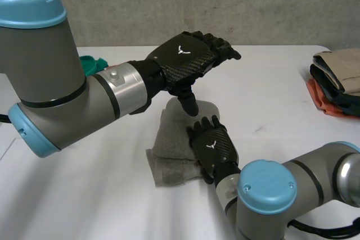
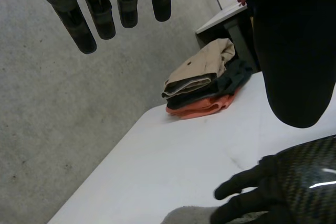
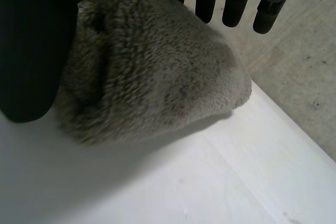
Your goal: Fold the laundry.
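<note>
Grey towel [image 1: 171,139] lies folded in the middle of the white table [image 1: 270,99], a bit toward the near edge; layers stacked, lower layer sticking out at the near-left side.

Right hand [image 1: 212,145] lies flat on the towel's right half, palm down. Its wrist view: fingers [image 3: 235,1] straight and slightly apart, reaching past the towel's edge, thumb [image 3: 31,40] alongside the pile. Nothing pinched.

Left hand [image 1: 188,54] hangs above the table just beyond the towel's far edge, off the cloth. Its fingers [image 2: 86,22] are straight, side by side with small gaps, thumb [image 2: 294,51] pointing down toward the towel. It holds nothing.

Stack of folded clothes [image 1: 337,80] at the table's right edge: tan on top, dark in the middle, orange at the bottom. Well apart from the towel.

Teal item [image 1: 93,63] near the far-left edge, mostly hidden behind the left arm; can't tell what it is.
</note>
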You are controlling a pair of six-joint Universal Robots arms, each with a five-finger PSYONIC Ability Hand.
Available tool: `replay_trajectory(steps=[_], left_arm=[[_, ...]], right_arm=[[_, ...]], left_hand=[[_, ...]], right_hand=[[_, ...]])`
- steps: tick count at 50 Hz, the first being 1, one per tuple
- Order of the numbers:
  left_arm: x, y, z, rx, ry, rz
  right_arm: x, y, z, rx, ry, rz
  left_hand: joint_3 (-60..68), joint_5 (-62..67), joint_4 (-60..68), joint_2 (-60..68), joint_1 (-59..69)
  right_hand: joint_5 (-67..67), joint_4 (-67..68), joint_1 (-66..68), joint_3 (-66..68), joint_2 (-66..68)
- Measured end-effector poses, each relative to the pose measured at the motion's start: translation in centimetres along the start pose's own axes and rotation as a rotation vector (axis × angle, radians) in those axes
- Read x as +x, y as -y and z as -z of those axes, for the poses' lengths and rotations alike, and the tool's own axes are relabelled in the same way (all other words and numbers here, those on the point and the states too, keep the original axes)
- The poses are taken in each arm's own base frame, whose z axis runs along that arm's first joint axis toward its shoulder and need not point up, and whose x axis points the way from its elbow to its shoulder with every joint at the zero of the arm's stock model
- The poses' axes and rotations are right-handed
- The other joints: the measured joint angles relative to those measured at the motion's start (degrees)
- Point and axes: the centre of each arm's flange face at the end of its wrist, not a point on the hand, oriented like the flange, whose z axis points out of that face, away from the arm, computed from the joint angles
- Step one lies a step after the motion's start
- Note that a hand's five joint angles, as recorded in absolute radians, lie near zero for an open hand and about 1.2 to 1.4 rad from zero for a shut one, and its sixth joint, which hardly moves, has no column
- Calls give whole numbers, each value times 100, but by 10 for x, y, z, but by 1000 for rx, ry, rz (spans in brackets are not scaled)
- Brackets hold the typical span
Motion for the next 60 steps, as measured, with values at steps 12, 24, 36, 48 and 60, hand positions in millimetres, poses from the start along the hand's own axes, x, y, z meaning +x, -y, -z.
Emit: replay_trajectory(steps=[12,24,36,48,60], left_arm=[[8,-2,-2,-7,-11,3],[8,1,-2,3,-8,-4],[-14,53,3,177,128,-75],[-26,96,16,362,206,-36],[-20,67,7,288,179,14]], right_arm=[[0,6,-24,72,-29,-5],[17,33,-36,179,-40,-27],[152,93,-70,417,-249,-47],[359,87,-71,563,-523,-89],[484,-72,-67,440,-438,-153]], left_hand=[[0,0,0,0,-1],[0,-1,0,0,-1],[0,0,0,0,-3],[0,0,0,0,-2],[0,0,0,0,-2]], right_hand=[[0,0,0,0,0],[4804,5616,4558,5282,5257],[4804,5632,4558,5283,5257],[4804,5656,4558,5322,5257],[4913,5663,4558,5360,5257]])
